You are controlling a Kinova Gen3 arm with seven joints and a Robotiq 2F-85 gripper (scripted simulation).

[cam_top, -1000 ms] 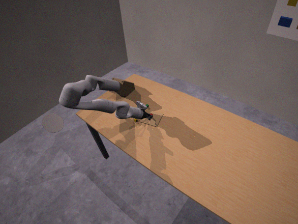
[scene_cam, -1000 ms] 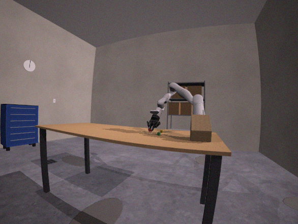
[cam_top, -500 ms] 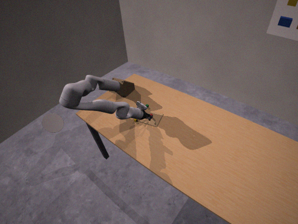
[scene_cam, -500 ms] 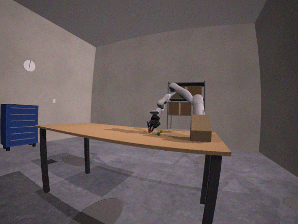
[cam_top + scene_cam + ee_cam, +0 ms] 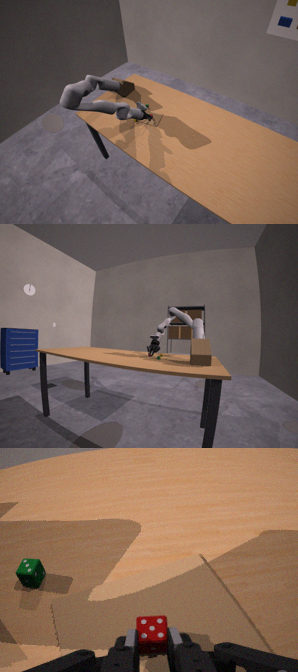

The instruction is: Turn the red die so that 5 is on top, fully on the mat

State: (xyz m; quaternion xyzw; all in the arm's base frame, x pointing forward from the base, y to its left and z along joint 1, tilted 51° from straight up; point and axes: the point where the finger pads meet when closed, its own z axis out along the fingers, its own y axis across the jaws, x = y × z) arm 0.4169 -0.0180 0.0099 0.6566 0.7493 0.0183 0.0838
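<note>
My gripper [image 5: 152, 641] is shut on the red die [image 5: 152, 633], which sits between the two fingertips; the face toward the wrist camera shows five white pips. The gripper with the die also shows in the top view [image 5: 150, 116] and in the exterior view [image 5: 150, 355], low over the table. The thin mat [image 5: 166, 611] lies flat under the gripper, the same colour as the wood, and only its edges show. A green die [image 5: 31, 572] lies to the left, near the mat's edge. A yellow die [image 5: 161, 355] lies behind the arm, partly hidden in the top view [image 5: 135, 120].
A brown cardboard box [image 5: 201, 352] stands at the robot's end of the table, near the arm's base. The table edge [image 5: 107, 137] runs close to the arm's elbow side. The rest of the long table top stretches away to the right.
</note>
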